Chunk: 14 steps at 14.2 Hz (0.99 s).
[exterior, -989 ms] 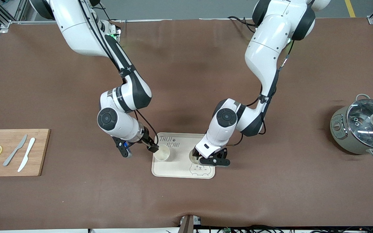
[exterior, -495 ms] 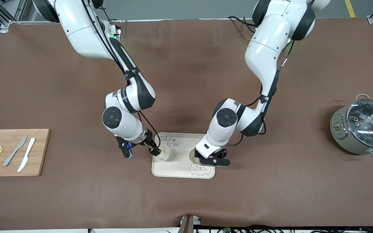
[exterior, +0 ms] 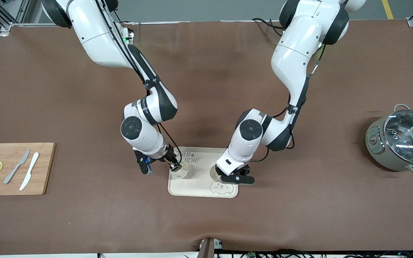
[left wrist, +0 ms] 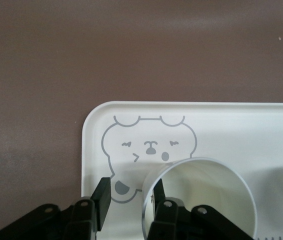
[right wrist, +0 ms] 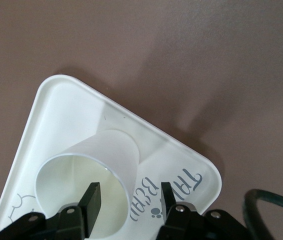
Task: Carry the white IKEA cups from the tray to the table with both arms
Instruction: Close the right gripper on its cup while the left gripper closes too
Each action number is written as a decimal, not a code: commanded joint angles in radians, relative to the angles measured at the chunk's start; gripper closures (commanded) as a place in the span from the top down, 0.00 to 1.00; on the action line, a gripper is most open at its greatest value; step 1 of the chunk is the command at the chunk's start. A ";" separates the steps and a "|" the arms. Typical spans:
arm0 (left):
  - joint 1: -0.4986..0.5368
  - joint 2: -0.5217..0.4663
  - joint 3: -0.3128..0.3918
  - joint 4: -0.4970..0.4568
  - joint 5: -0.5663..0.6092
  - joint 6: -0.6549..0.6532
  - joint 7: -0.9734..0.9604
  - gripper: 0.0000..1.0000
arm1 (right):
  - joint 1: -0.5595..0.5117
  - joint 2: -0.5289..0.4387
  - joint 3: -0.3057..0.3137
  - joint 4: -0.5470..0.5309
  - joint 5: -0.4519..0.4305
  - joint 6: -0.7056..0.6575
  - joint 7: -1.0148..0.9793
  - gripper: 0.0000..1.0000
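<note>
Both white cups stood upright on the bear-print tray. Left gripper straddled the rim of one cup, jaws apart, not clamped. Right gripper straddled the other cup's wall, jaws also apart.

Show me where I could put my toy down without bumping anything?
Bare brown table lies between the cutting board and the tray, and between the tray and the pot. The tray is crowded: two cups, with the right gripper and left gripper at them.
</note>
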 commanded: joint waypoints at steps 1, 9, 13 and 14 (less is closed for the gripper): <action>-0.009 -0.014 0.007 -0.004 0.010 -0.011 -0.039 0.19 | 0.007 0.009 -0.008 0.015 -0.013 0.000 0.024 0.14; -0.010 -0.023 0.007 -0.004 0.009 -0.013 -0.102 0.00 | 0.004 0.003 -0.006 0.015 -0.011 -0.009 0.019 0.00; -0.007 -0.032 0.007 -0.004 0.009 -0.023 -0.129 0.00 | -0.003 -0.006 -0.005 0.025 0.001 -0.009 0.016 0.00; -0.006 -0.043 0.007 -0.004 0.012 -0.058 -0.127 0.00 | -0.003 -0.020 -0.003 0.025 0.001 -0.010 0.013 0.00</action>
